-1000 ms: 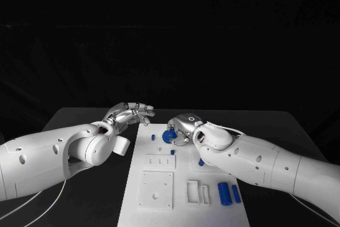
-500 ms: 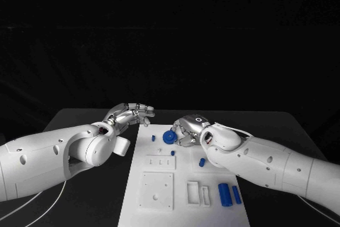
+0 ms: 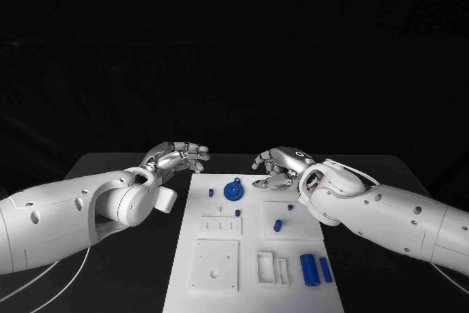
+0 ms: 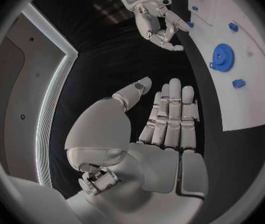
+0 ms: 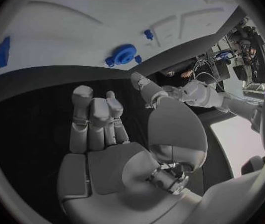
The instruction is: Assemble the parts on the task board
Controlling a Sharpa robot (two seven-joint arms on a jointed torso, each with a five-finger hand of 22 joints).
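So my right hand (image 3: pixel 281 165) hangs over the far end of the task board (image 3: pixel 252 259), fingers loosely curled and apart, nothing in them. Blue gear (image 3: pixel 232 189) lies flat on the board just beside it, not touching as far as I can tell. My left hand (image 3: pixel 179 156) hovers off the board's far left corner, fingers straight, side by side, empty too.

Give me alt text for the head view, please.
Both robot hands hover empty at the far end of the white task board: the left robot hand off its left edge, the right robot hand beside the blue gear. Smaller blue parts dot the board.
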